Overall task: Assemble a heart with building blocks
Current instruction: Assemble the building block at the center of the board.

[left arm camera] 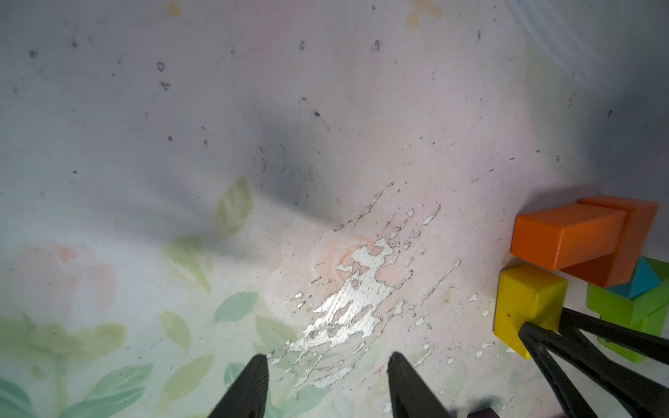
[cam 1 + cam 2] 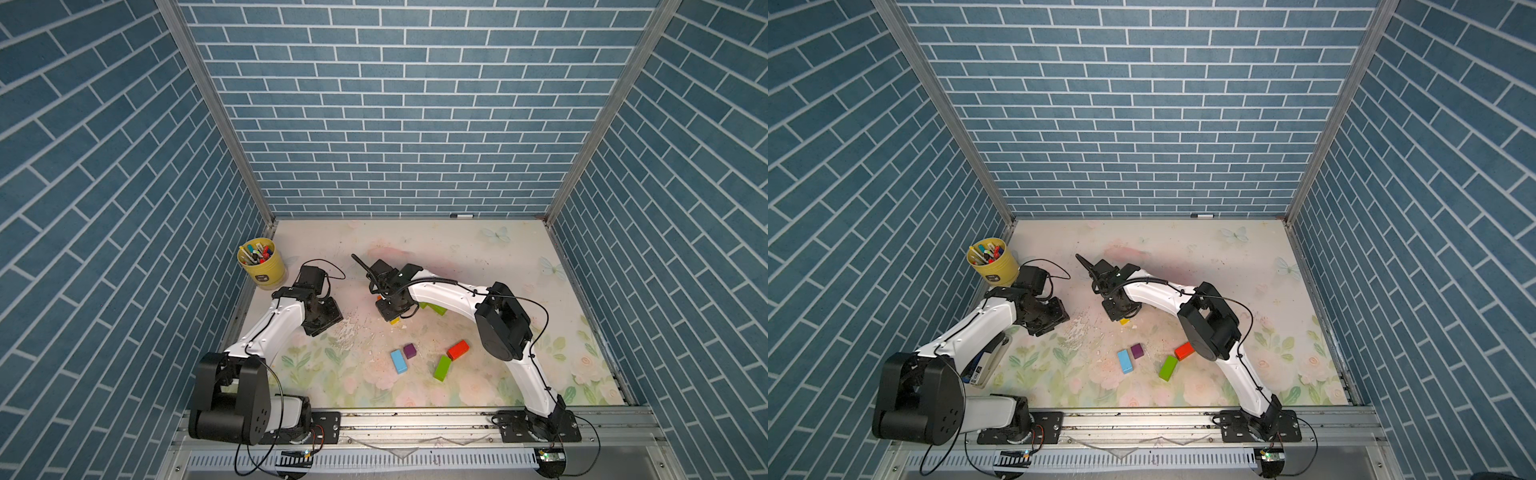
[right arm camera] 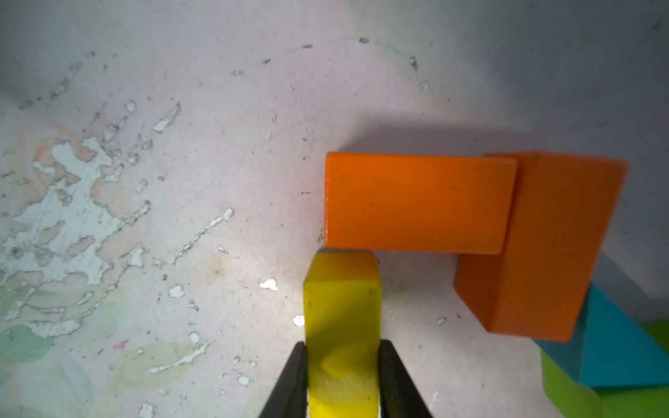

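Yellow brick (image 2: 395,321), pinched by the right gripper (image 3: 343,349), sits beside the orange bricks (image 3: 416,202) mid-frame in a top view. The left gripper (image 1: 327,362) hangs spread, empty. Four loose blocks (image 2: 442,368) lie below, so roughly half seems undone.

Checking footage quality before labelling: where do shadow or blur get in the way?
Right wrist view: yellow block blurs near the right gripper; orange blocks throw a dark shadow. Left wrist view: a broad dark shadow crosses the mat. Both top views: the right arm covers most joined blocks.
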{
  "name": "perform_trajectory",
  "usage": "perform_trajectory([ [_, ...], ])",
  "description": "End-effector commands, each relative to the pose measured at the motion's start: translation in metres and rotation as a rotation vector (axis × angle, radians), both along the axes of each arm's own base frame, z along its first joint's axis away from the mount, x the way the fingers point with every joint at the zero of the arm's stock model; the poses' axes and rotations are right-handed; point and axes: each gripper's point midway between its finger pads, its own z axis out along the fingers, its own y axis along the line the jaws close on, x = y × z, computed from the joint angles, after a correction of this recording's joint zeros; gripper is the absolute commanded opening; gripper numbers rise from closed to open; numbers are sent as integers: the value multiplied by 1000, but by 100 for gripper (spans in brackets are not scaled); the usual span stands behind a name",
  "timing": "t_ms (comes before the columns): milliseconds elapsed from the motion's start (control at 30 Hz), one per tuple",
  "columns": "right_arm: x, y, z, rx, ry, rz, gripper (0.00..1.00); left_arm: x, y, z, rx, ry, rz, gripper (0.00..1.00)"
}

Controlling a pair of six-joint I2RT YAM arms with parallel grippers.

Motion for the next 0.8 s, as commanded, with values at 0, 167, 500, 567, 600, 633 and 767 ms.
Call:
perform_trajectory([
  [0,5,-9,-15,-64,5,2,26,-2,0,-4,5,13,-12,56],
  [167,8,-14,-16,-71,7,-7,26,-1,0,-5,2,14,-13,56],
  [500,5,-13,-14,-57,11,-3,37,0,0,-6,2,17,-13,56],
  [567,5,-12,-12,-47,12,-8,44,0,0,-6,4,17,-14,56],
  [600,4,-13,-11,-44,13,-12,45,-1,0,-6,5,17,-14,56],
  [633,4,-13,-10,-42,12,-15,46,-1,0,-5,6,16,-14,56],
  [767,2,-13,-9,-35,14,-16,43,-2,1,-6,8,17,-16,56],
])
